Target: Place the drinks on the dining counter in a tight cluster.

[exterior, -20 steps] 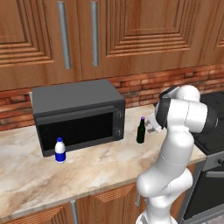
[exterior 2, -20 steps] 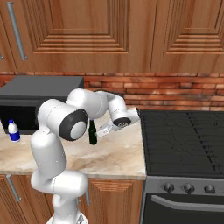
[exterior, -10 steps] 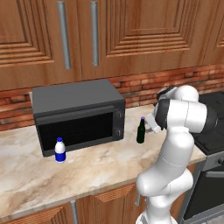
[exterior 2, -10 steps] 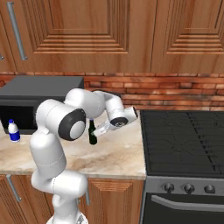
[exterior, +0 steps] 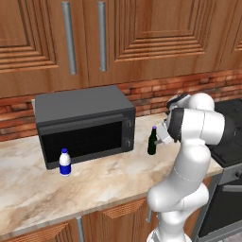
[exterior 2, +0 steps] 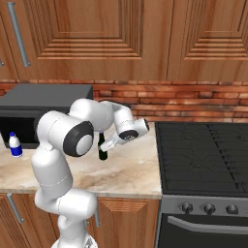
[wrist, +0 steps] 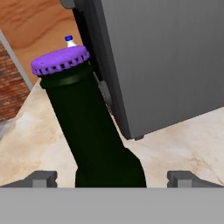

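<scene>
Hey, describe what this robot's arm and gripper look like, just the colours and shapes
The arm is glossy white, built of rounded, tube-like segments with bulbous elbows, and dark charcoal round caps at the joints. No cables show. The gripper ends in two small, blocky dark grey finger tips, set on a white hand with a darker end face.

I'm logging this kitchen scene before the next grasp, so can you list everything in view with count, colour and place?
dark bottle: one, dark green with purple cap, upright on the counter right of the microwave, between the open pincer's tips.
white-and-blue bottle: one, on the counter before the microwave's left end.
microwave: one, black, against the brick wall.
counter: one, beige marble.
upper cabinets: wooden, above the brick wall.
stove: one, black, right of the counter.
pincer: one, dark tips, open, either side of the dark bottle.
</scene>
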Available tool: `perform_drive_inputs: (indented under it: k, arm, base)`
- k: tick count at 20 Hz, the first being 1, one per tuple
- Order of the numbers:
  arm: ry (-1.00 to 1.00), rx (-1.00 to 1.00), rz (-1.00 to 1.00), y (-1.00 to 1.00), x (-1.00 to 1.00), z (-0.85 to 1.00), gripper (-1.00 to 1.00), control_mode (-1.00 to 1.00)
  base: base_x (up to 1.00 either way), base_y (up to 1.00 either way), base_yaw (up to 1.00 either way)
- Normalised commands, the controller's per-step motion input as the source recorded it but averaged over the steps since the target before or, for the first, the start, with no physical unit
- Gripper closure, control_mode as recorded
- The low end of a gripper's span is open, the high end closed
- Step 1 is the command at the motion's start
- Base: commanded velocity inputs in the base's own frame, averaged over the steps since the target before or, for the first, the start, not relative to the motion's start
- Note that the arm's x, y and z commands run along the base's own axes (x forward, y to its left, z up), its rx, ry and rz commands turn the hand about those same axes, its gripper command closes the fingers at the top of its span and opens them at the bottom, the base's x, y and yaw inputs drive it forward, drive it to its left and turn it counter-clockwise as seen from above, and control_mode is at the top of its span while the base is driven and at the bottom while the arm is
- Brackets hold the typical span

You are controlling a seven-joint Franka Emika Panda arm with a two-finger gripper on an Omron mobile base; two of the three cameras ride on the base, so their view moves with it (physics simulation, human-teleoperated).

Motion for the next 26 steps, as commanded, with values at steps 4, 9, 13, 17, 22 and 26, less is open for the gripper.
perform_drive_inputs:
  k: [4,9,13,17,22,26]
  arm:
    - [0.00,0.00,0.01,0.01,0.00,0.00,-1.00,-1.00]
    - [0.00,0.00,0.00,0.00,0.00,0.00,1.00,-1.00]
    - [0.00,0.00,0.00,0.00,0.00,0.00,1.00,-1.00]
    - [0.02,0.00,0.00,0.00,0.00,0.00,1.00,-1.00]
    - [0.00,0.00,0.00,0.00,-0.23,0.10,1.00,-1.00]
    - [0.00,0.00,-0.03,0.01,-0.27,0.46,1.00,-1.00]
  base:
    - [0.00,0.00,0.00]
    - [0.00,0.00,0.00]
    - [0.00,0.00,0.00]
    - [0.00,0.00,0.00]
    - [0.00,0.00,0.00]
    - [0.00,0.00,0.00]
